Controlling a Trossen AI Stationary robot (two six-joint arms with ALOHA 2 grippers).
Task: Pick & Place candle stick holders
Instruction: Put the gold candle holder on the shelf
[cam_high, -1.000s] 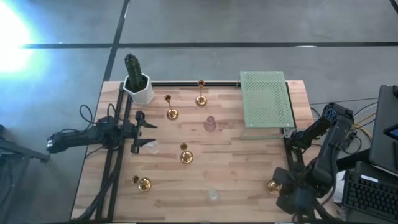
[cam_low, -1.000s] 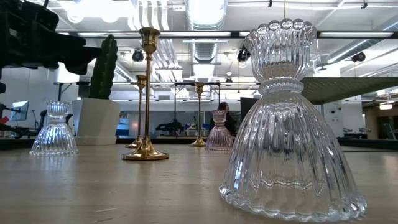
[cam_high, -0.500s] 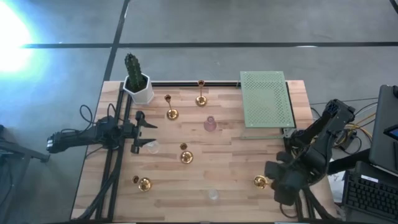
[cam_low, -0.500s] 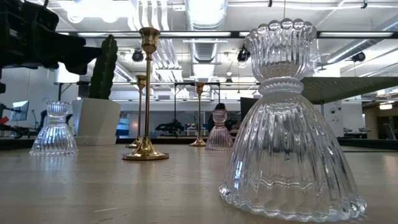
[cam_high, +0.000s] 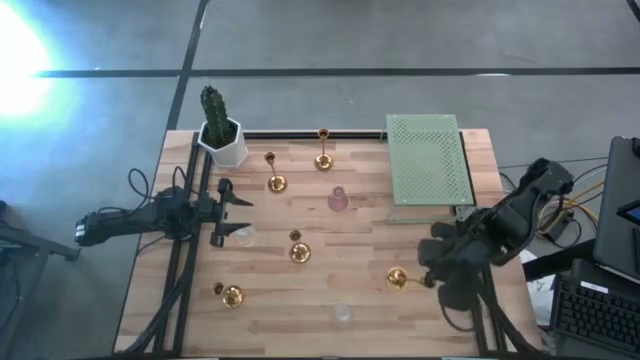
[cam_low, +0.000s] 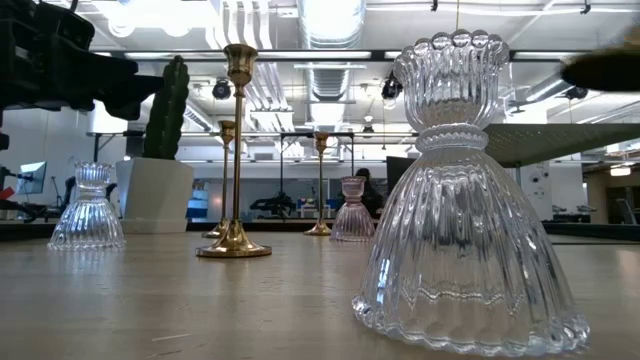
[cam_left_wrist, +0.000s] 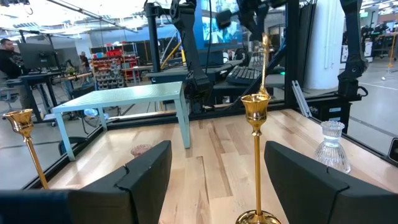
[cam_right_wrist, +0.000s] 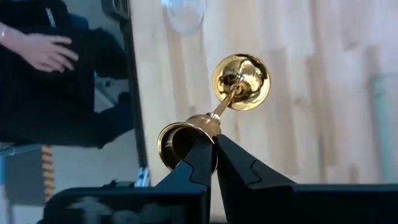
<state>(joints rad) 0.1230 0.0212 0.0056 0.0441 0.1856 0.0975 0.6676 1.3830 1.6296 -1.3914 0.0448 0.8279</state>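
Note:
My right gripper (cam_high: 424, 279) is shut on a short gold candle stick holder (cam_high: 397, 280) over the table's front right. In the right wrist view the fingertips (cam_right_wrist: 205, 155) pinch the rim of its cup, and the round base (cam_right_wrist: 242, 73) points toward the wood. My left gripper (cam_high: 232, 215) stands open at the left, beside a clear glass holder (cam_high: 243, 236). Its wrist view looks past both fingers (cam_left_wrist: 146, 177) at a tall gold holder (cam_left_wrist: 256, 155). Other gold holders stand at the back (cam_high: 322, 160), back left (cam_high: 277, 183), middle (cam_high: 299, 253) and front left (cam_high: 232, 296). A pink glass holder (cam_high: 338, 199) sits mid-table.
A green perforated mat (cam_high: 428, 160) lies raised at the back right. A white pot with a cactus (cam_high: 222, 135) stands at the back left. Another clear glass holder (cam_high: 343, 313) sits at the front edge, filling the low view (cam_low: 455, 200). A person's hand (cam_right_wrist: 43, 50) shows beyond the table.
The right arm has lifted and shifted slightly left, carrying the gold holder with it. The left arm has not moved.

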